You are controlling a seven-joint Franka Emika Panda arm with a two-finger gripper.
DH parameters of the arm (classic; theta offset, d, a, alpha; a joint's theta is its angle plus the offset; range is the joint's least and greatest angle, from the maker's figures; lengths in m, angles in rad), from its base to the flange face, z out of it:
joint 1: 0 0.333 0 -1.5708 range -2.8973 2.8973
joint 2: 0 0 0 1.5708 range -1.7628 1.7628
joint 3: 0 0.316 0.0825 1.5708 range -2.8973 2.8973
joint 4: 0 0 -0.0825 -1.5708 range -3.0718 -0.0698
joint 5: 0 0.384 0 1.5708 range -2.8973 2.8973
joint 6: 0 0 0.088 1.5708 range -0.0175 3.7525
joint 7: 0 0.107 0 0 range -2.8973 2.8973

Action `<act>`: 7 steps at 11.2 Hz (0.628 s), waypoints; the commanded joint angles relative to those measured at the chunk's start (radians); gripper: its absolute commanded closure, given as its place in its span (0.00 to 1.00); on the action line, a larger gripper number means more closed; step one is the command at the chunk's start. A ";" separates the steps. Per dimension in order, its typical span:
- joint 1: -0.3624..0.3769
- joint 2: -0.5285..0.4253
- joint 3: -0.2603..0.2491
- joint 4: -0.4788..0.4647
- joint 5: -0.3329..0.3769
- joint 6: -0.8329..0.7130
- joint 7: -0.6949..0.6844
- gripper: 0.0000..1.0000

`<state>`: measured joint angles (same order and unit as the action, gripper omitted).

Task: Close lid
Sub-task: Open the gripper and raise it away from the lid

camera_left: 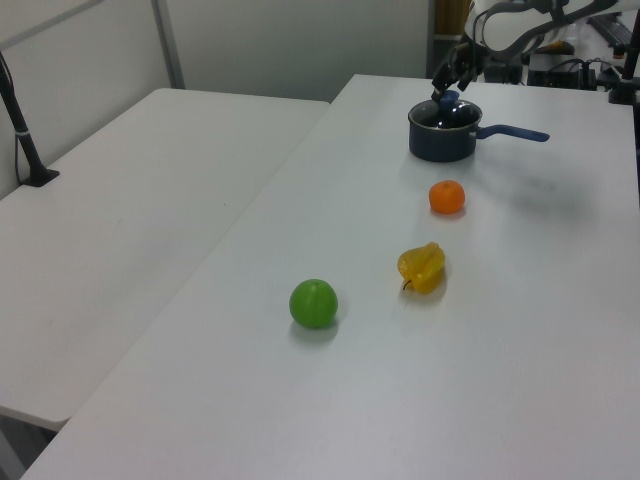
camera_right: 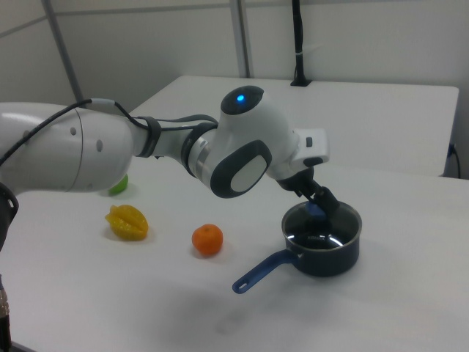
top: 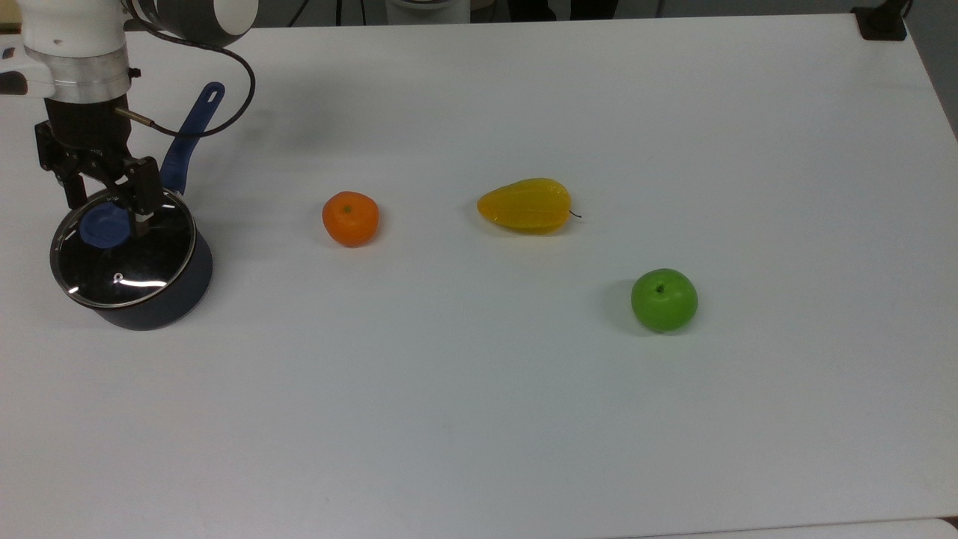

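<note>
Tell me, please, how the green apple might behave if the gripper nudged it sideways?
The green apple looks round and rests alone on the flat white table, so it would probably roll rather than slide. Its glossy skin suggests a smooth surface that fingers may slip on.

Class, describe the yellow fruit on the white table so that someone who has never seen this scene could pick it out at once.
Start at the dark pot with the blue handle at the top view's left, and move right across the table, past the orange. The next fruit is the yellow one, with the green apple further right and nearer. It alone is elongated, ridged and yellow, while its neighbours are round.
</note>
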<state>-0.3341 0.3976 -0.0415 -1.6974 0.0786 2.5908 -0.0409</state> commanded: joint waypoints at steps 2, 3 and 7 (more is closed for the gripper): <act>0.073 -0.091 0.008 -0.004 -0.016 -0.072 -0.020 0.00; 0.108 -0.117 0.008 -0.004 -0.042 -0.113 -0.019 0.00; 0.280 -0.265 0.011 0.001 -0.165 -0.432 0.001 0.00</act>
<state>-0.1374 0.2385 -0.0219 -1.6770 -0.0565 2.3264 -0.0477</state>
